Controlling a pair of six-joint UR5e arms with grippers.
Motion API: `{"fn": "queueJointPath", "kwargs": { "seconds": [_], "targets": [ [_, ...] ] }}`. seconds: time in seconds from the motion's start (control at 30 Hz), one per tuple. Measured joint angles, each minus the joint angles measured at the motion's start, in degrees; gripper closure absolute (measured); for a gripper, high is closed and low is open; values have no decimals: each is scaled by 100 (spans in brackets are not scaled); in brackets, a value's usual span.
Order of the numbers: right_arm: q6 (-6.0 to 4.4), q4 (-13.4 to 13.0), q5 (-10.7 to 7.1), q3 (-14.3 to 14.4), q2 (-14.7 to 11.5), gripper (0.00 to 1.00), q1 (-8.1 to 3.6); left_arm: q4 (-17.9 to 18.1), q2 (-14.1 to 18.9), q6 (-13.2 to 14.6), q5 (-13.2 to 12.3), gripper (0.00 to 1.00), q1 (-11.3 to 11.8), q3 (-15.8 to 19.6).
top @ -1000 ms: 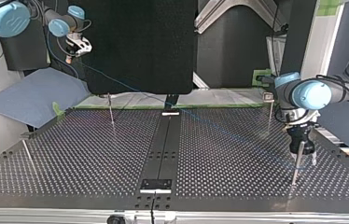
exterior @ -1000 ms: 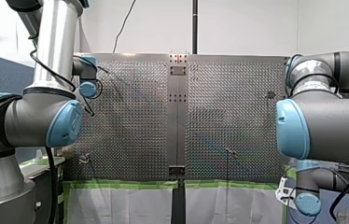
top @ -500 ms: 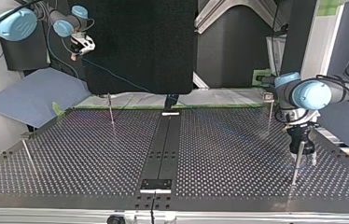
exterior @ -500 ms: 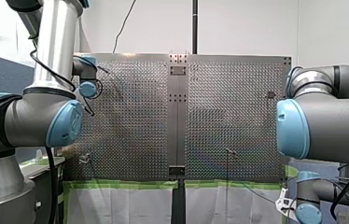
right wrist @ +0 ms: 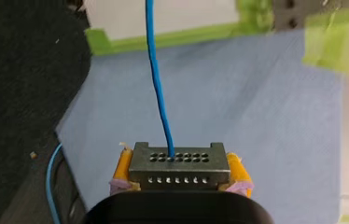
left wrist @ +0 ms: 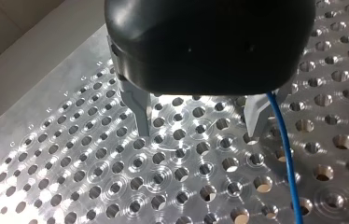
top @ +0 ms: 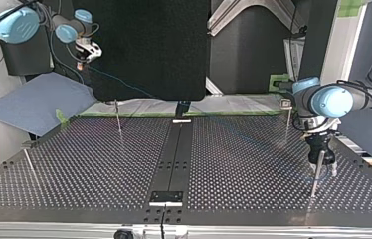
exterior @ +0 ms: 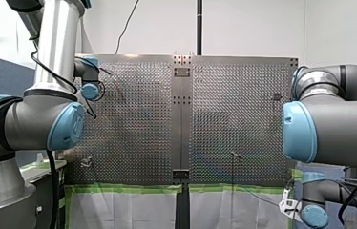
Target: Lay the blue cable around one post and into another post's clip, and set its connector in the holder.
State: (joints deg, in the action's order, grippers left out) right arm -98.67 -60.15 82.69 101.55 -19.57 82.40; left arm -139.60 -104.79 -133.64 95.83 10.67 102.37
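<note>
My right gripper (right wrist: 177, 179) has its yellow pads shut on a grey connector block (right wrist: 177, 164). The blue cable (right wrist: 158, 93) runs straight out of the block. In the top view this gripper (top: 82, 54) hangs beyond the table's far left corner, and the cable (top: 124, 88) slants down onto the plate toward the right. My left gripper (left wrist: 198, 123) is open just above the perforated plate, with the cable (left wrist: 284, 140) passing outside one finger. In the top view it (top: 322, 164) stands at a thin post (top: 315, 180) near the right edge.
Other thin posts stand on the plate: one at back left (top: 118, 117), one with a clip at back right (top: 287, 115), and one at the left edge (top: 29, 163). A black bracket (top: 166, 197) sits on the centre rail near the front. Blue cloth (top: 35, 102) lies off the left corner.
In the front view my right gripper has dropped lower with the connector, below the table's near edge. My left arm has stayed still.
</note>
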Motion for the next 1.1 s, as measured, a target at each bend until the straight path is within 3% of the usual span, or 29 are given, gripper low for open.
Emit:
{"fn": "queueJointPath", "kwargs": {
  "seconds": [0.23, 0.37, 0.53, 0.8, 0.87, 0.93, 1.1],
  "targets": [
    [-103, 73, -221, -7, -345, 100, 26, -6, 0, 4, 1, 1, -15, 0],
    [-274, 33, -224, -19, -430, 100, -3, -7, 0, -1, 2, 1, -20, 1],
    [-548, -94, -190, -87, -292, 100, -63, -6, 0, 2, 5, 1, -20, 1],
    [-992, 26, 97, -410, 137, 100, -188, -6, 0, 5, 9, 1, -23, 0],
    [-1016, 47, 122, -458, 243, 100, -205, -6, 0, 6, 10, 1, -23, 0],
    [-975, 66, 125, -484, 339, 100, -201, -7, 0, 6, 10, 1, -23, 0],
    [-711, 190, -48, -520, 404, 100, -155, -6, 0, 5, 10, 1, -24, 0]
  ]
}}
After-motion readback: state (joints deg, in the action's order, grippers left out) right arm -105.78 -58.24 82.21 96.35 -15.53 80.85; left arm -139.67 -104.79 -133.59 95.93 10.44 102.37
